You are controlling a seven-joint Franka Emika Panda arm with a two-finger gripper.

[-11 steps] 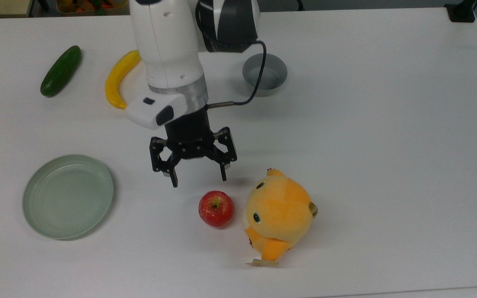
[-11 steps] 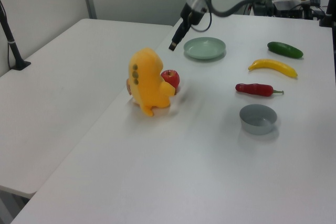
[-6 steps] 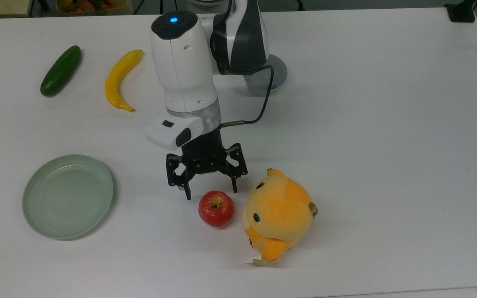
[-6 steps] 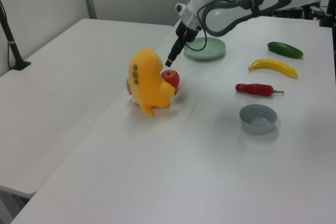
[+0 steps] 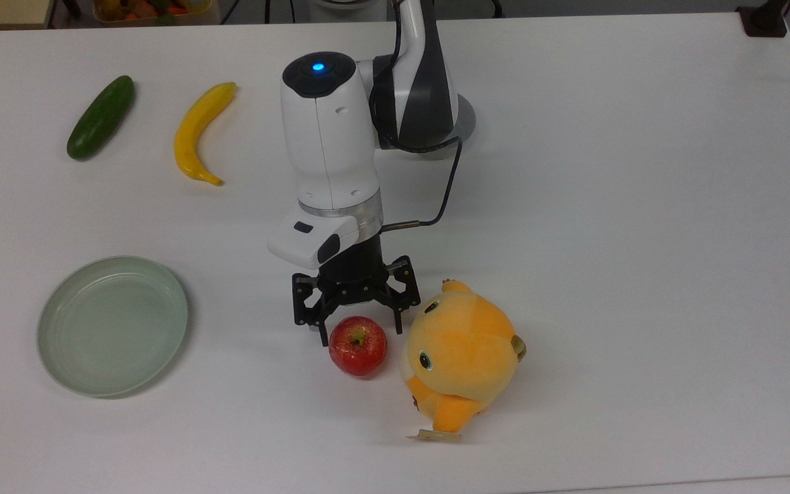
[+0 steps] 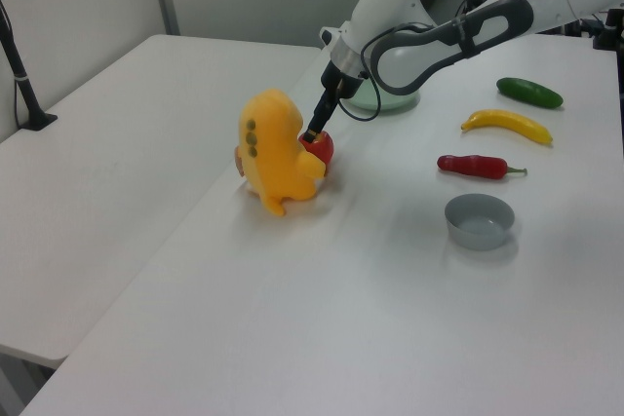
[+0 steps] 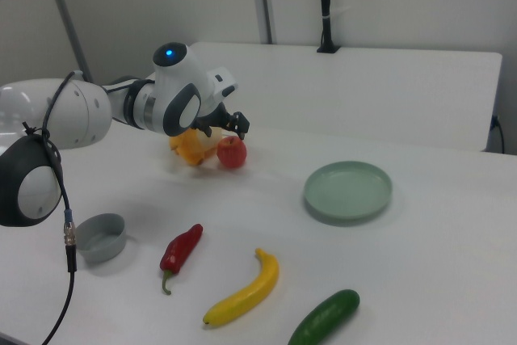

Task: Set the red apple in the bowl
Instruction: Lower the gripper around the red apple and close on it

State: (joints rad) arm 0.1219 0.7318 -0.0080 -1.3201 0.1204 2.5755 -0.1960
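Observation:
The red apple (image 5: 358, 348) rests on the white table (image 5: 607, 206), close beside an orange plush toy. My gripper (image 5: 360, 335) hangs open right over it, one finger on each side of its top; in the left view the gripper (image 6: 314, 133) reaches the apple (image 6: 323, 149), and in the right view the gripper (image 7: 230, 128) sits just above the apple (image 7: 232, 153). Nothing is held. The grey bowl (image 6: 480, 220) stands empty and apart, also seen as the bowl (image 7: 101, 237). In the top view the arm covers most of the bowl (image 5: 467, 121).
The orange plush toy (image 5: 460, 357) lies close on the top view's right of the apple. A pale green plate (image 5: 112, 325) sits to the top view's left. A banana (image 5: 196, 130), a cucumber (image 5: 101, 117) and a red chili (image 6: 475, 166) lie farther off.
The arm has come down and toward the apple, bringing the open gripper from well above the table to just over the fruit. Apple, toy and bowl have not moved.

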